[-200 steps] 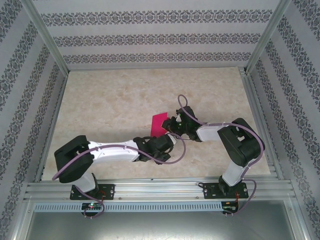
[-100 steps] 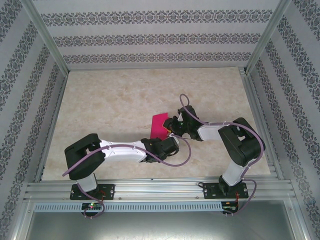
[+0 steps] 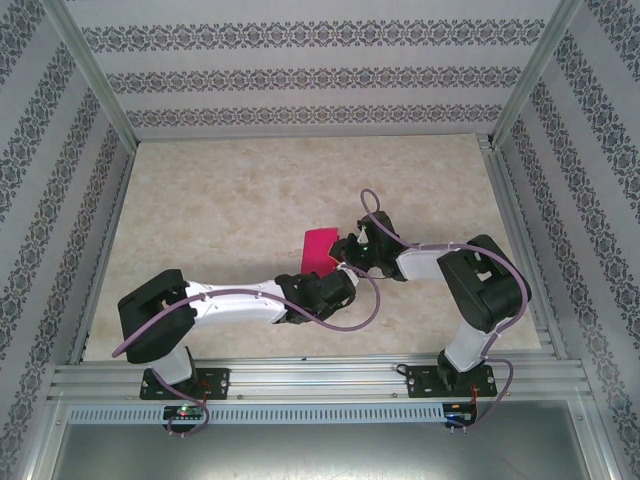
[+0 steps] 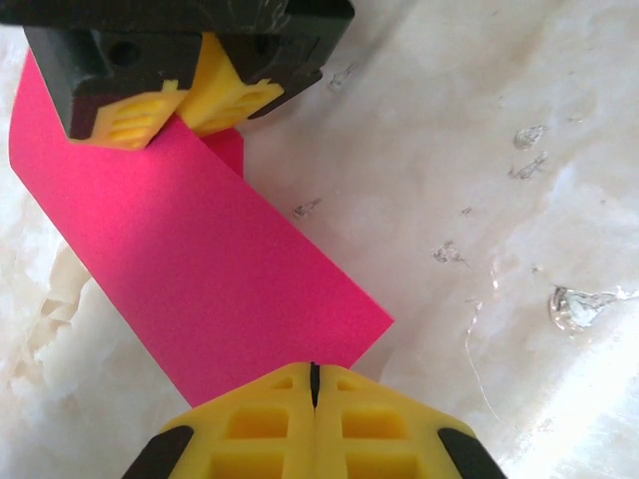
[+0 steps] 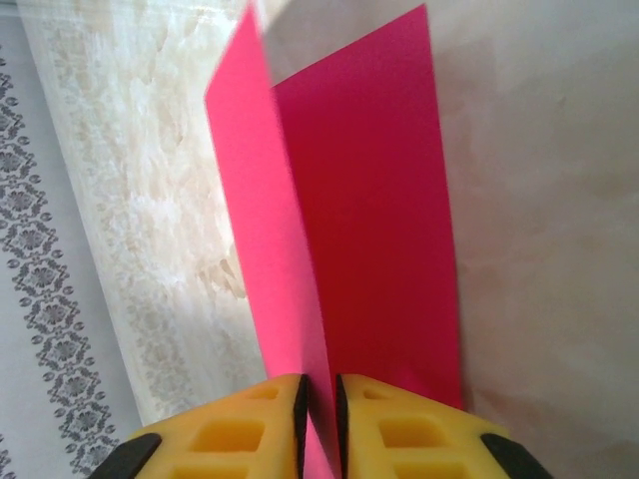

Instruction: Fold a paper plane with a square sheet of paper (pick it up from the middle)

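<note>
Pinching the folded square sheet of paper, the right gripper clamps its pink edge beside the closed, empty left gripper, holding it over the middle of the table.

Left arm, white and black, six joints: lies low, forearm reaching rightward.
Left gripper, two yellow-padded fingers: pads pressed together, closed on nothing over a magenta-pink folded paper sheet.
Right arm: elbow bent, forearm reaching leftward.
Right gripper: pads nearly touching, clamped on the sheet's upright fold, close to the left gripper.
</note>
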